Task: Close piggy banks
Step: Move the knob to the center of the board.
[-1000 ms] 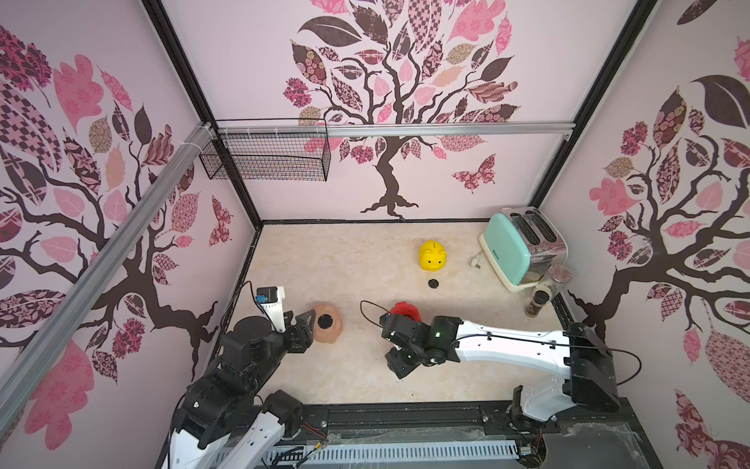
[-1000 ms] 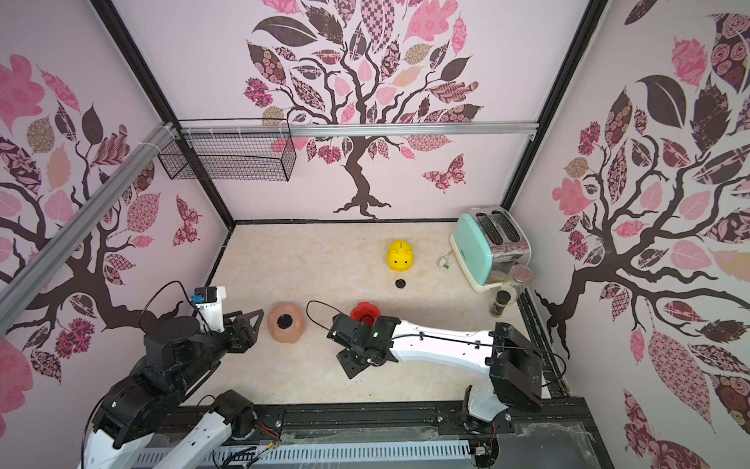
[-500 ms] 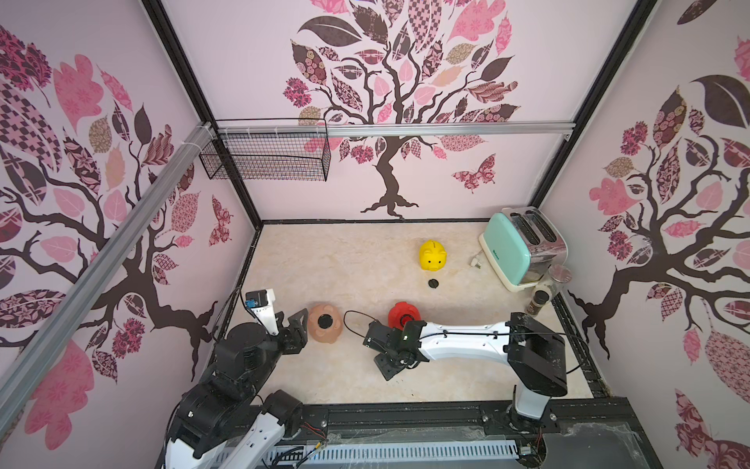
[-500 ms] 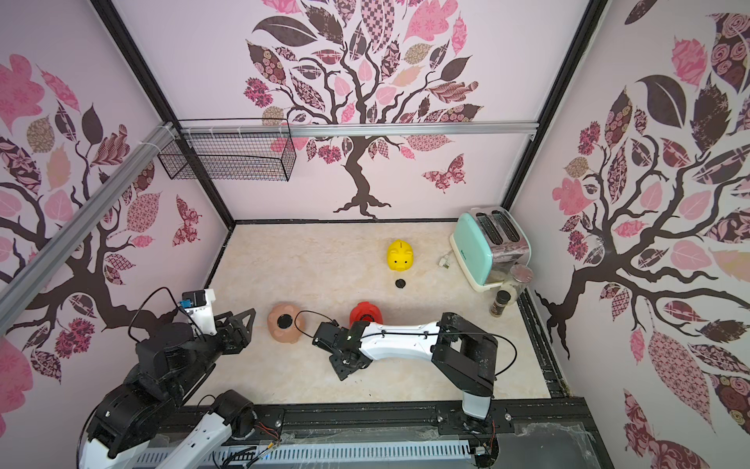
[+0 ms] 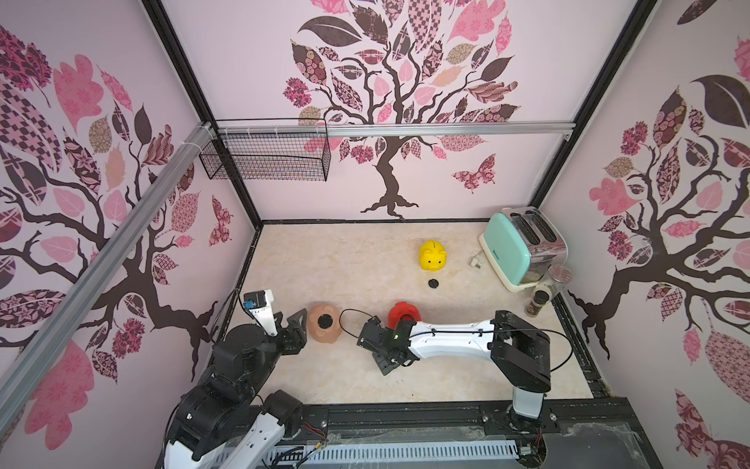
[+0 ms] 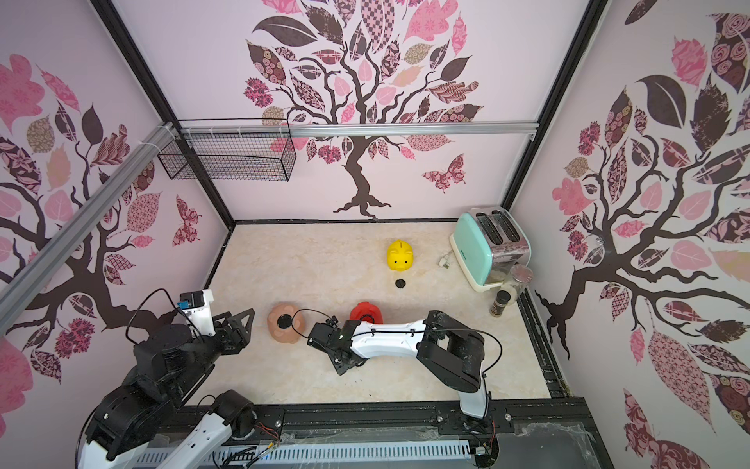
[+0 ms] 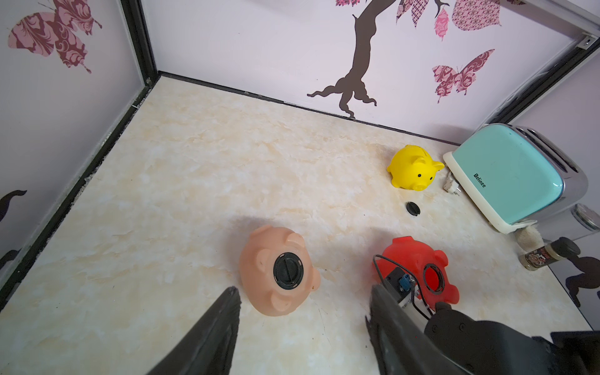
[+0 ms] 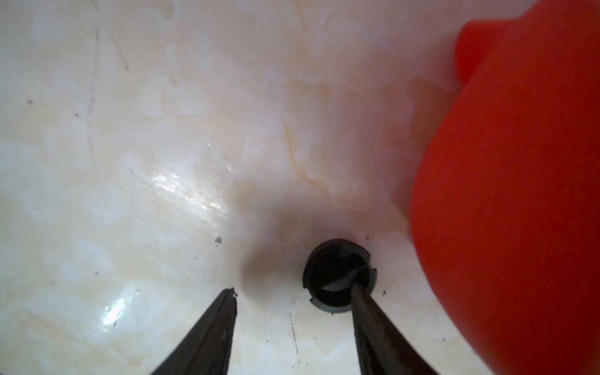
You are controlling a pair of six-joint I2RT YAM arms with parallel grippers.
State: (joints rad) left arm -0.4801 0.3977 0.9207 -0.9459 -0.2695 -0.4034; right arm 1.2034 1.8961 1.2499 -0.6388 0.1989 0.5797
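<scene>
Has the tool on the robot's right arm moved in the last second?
Yes. In a top view the right tool has slid a little toward the peach piggy bank, judged against the red piggy bank, which stayed put.

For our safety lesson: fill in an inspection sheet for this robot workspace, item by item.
Surface: marbled tabletop, few dark specks.
Job's things: peach pig belly up, plug seated; red pig, belly hole open; yellow pig upright, belly hidden; loose plug by the yellow pig, another by the red.
Clutter: mint toaster, spice jar, glass jar.
Grippers: left gripper open, facing the peach pig; right gripper open, low by the second plug.
Cables: black cable loops at right wrist; toaster's white plug lies loose.
Surroundings: tree-print walls, wire basket on a rail.
</scene>
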